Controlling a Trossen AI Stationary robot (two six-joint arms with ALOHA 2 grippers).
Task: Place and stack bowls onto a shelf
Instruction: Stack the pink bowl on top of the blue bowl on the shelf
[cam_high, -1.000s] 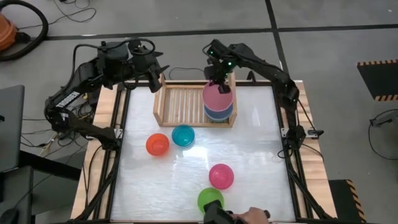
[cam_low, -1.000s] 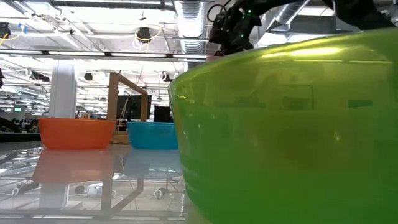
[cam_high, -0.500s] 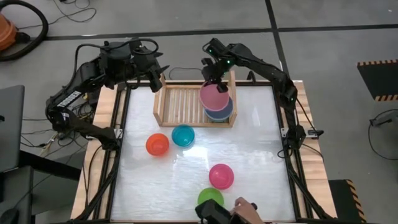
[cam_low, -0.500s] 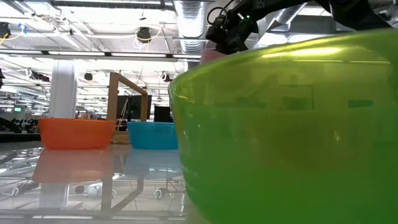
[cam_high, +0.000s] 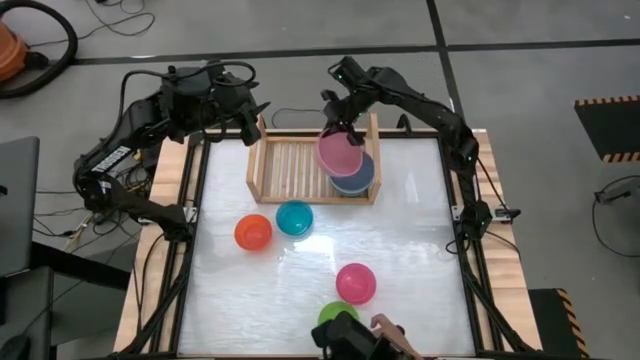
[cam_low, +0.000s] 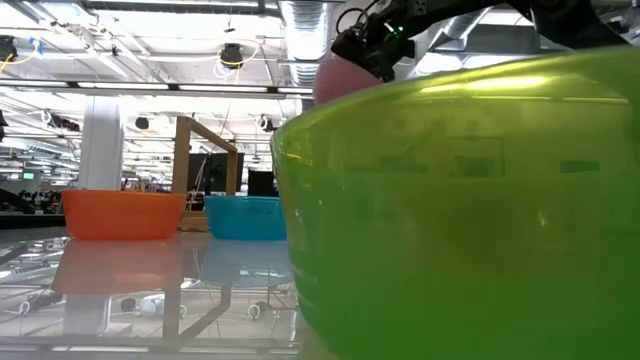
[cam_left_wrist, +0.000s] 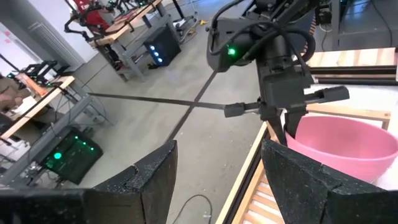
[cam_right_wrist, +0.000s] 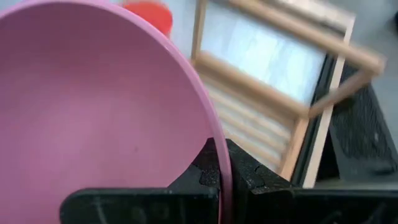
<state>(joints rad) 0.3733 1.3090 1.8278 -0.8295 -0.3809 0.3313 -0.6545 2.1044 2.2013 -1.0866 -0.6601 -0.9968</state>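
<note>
My right gripper (cam_high: 343, 124) is shut on a pink bowl (cam_high: 339, 152), held above a blue bowl (cam_high: 357, 177) that sits at the right end of the wooden shelf (cam_high: 290, 165). From table height the pink bowl (cam_low: 334, 80) peeks over the lime green bowl (cam_low: 460, 200). An orange bowl (cam_high: 253, 232), a teal bowl (cam_high: 294, 217), a magenta bowl (cam_high: 355, 283) and the lime green bowl (cam_high: 336, 318) rest on the table. My left gripper (cam_high: 248, 118) waits open by the shelf's far left corner. My right gripper pinches the pink bowl's far rim (cam_right_wrist: 219, 167), one finger (cam_right_wrist: 202, 169) inside the bowl and one finger (cam_right_wrist: 249, 174) outside. The fingers come from above, pointing down. The bowl is lifted clear of the blue bowl and hangs tilted below the fingers.
A person's hand (cam_high: 385, 326) and a dark object (cam_high: 350, 345) are at the table's near edge beside the lime green bowl. The shelf's left and middle slats (cam_high: 285, 160) are bare. Wooden rails (cam_high: 195, 230) edge the white table.
My right gripper has risen with the pink bowl, lifting it off the blue bowl and carrying it slightly toward the table's left; more of the blue bowl shows now. The person's hand at the near edge has moved toward the lime green bowl.
</note>
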